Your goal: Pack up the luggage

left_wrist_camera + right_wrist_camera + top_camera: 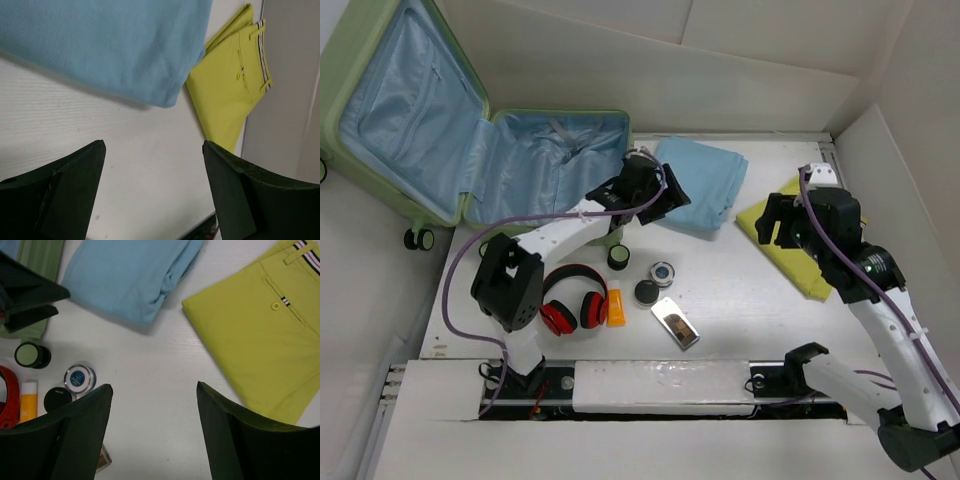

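At the table's [750, 300] far-left corner the luggage [410, 100] lies open, blue lining showing. My left pincer [154, 147] hangs with jaws apart, gripping nothing, just beside the near edge of the folded blue cloth [110, 45], close to the luggage's right side. My right pincer [154, 387] is spread wide too, nothing in it, above bare table between the blue cloth and the yellow-green trousers [260, 340]. Near my left arm [555, 240]: red headphones [572, 300], orange tube [616, 307], green-capped luggage wheel, blue-lidded tin [663, 272], black disc [646, 292], silver flat case [676, 323].
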Tool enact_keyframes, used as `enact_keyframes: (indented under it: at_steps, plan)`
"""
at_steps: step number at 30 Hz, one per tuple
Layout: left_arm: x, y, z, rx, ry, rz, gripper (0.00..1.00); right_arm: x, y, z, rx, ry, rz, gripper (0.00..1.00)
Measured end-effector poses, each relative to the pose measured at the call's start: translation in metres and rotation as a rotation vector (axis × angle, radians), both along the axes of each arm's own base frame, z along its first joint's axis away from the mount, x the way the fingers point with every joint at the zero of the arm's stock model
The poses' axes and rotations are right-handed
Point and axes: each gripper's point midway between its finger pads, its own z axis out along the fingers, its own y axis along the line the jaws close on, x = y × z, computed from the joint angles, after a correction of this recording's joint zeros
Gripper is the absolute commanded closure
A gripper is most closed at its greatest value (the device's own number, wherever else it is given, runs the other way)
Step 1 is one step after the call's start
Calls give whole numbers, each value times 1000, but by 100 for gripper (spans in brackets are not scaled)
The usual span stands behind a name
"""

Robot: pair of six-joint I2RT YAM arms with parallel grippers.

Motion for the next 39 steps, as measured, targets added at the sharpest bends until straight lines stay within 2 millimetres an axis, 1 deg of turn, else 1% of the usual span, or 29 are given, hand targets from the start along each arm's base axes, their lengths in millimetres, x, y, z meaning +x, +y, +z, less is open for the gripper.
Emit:
enact_keyframes:
  at_steps: [5,8,11,16,19,21,24,29,32,35,37,39]
  plan:
    - [22,-7,-22,-76,77,169,25,-13,2,-13,9,27,32,21]
    - [33,-7,-41,-109,135,275,25,-19,6,-19,21,45,62,18]
    - [40,-5,-66,-115,204,374,25,-24,11,-21,35,53,98,17]
    - [48,-6,-91,-123,287,499,25,-31,20,-22,57,59,156,17]
    - [63,-12,-100,-117,313,561,25,-34,23,-20,61,51,182,17]
    - [75,-17,-102,-117,314,594,25,-36,24,-19,60,45,194,17]
    - [83,-20,-104,-111,322,635,25,-38,24,-16,62,31,206,17]
    - [80,-21,-107,-60,340,680,25,-43,26,-11,66,9,227,15]
    - [75,-28,-108,-13,333,683,25,-45,27,-8,67,-3,236,15]
    - [60,-33,-109,37,317,674,25,-49,27,-4,66,-24,248,15]
    - [48,-37,-114,50,325,666,25,-52,27,-2,63,-35,259,15]
    - [33,-35,-125,75,350,669,25,-54,28,0,62,-44,268,15]
